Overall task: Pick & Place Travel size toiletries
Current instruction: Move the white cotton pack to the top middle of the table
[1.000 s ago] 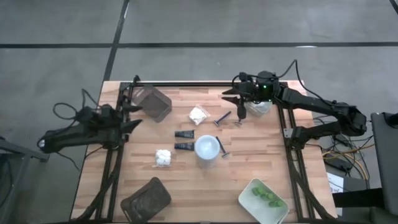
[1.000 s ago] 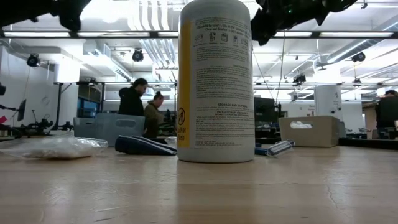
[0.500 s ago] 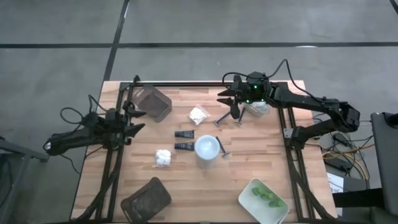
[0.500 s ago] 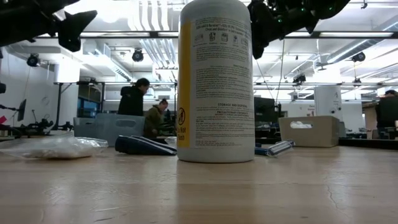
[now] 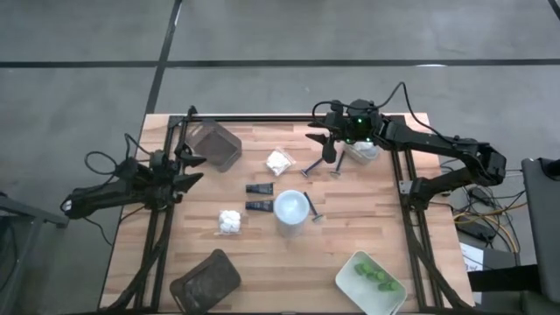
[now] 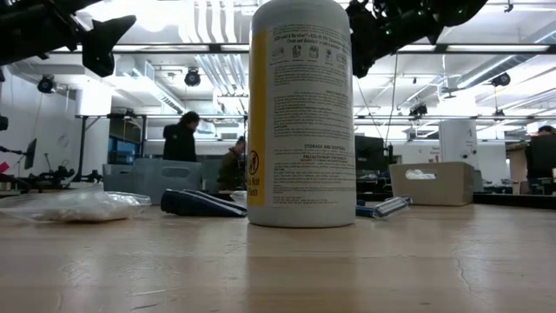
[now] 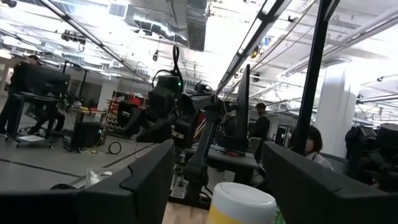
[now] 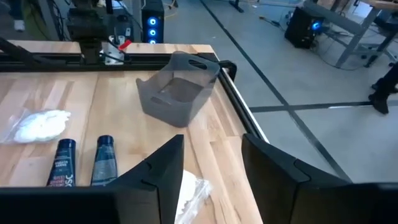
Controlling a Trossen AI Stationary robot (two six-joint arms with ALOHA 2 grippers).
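Near the far right part of the wooden table point(image 5: 350, 219), the right gripper point(image 5: 331, 156) hangs with its fingers apart and holds nothing. Two razors point(image 5: 311, 166) lie on the wood just beside and below it, and a white packet point(image 5: 279, 162) lies a little further to its left. Two dark tubes point(image 8: 84, 162) and the bottle point(image 5: 291, 208) are nearer the table's middle. At the left edge, the left gripper point(image 5: 187, 168) waits with its fingers wide apart.

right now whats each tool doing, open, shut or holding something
Left tool: open, holding nothing, at the table's left edge.
Right tool: open, nothing between its fingers, above the razors at the far side of the table.
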